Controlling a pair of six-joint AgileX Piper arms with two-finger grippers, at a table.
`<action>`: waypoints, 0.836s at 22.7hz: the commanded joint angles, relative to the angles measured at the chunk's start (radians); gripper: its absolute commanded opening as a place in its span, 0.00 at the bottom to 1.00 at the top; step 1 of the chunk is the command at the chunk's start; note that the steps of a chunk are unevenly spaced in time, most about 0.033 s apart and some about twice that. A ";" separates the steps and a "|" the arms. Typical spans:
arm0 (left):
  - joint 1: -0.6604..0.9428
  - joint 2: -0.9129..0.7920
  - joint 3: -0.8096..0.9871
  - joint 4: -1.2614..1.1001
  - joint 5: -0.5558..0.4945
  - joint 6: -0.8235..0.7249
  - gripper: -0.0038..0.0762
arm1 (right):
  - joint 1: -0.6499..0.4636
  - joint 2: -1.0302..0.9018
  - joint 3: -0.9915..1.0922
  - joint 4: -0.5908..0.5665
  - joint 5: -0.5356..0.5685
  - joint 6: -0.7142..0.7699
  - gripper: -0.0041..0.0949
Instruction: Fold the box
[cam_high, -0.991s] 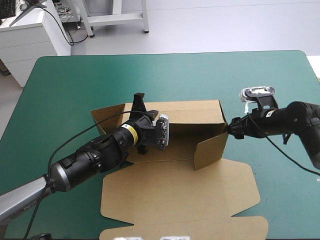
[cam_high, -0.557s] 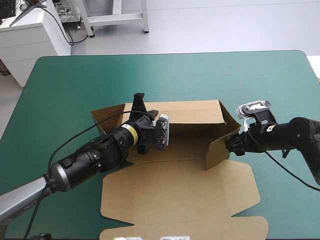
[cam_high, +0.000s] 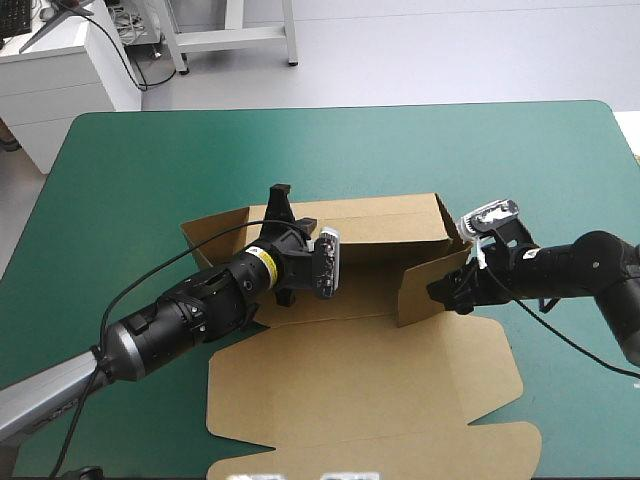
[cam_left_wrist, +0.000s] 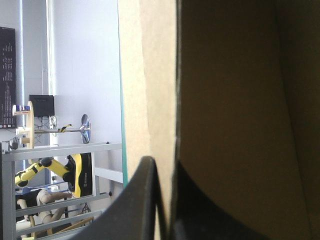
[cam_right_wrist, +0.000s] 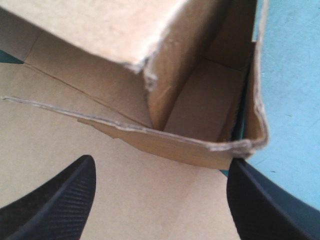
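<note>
The brown box lies mid-table with its lid flat toward the front edge and its back wall raised. My left gripper holds the top of that wall near its left end. In the left wrist view the left gripper is shut on the box, the board edge running up between its fingers. My right gripper is at the box's right end, against the upright side flap, which is swung inward. In the right wrist view the right gripper is open, the flap's torn edge just ahead of it.
The teal-green cover stretches from the box to the far edge and out to both sides. The lid's front flap reaches close to the table's front edge. A small left end flap sticks out beyond the back wall.
My right gripper has moved left and slightly forward, swinging the right side flap inward across the box's end. The left gripper has kept its hold on the back wall.
</note>
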 joint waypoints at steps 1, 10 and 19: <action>-0.010 -0.007 -0.001 -0.056 0.025 -0.003 0.04 | -0.005 0.003 -0.027 0.099 -0.070 -0.067 0.72; -0.010 -0.007 -0.001 -0.037 0.026 -0.003 0.04 | -0.005 0.006 -0.027 0.216 0.050 -0.137 0.59; -0.010 -0.007 -0.001 -0.036 0.028 -0.005 0.04 | -0.005 0.006 -0.029 0.224 0.243 -0.155 0.02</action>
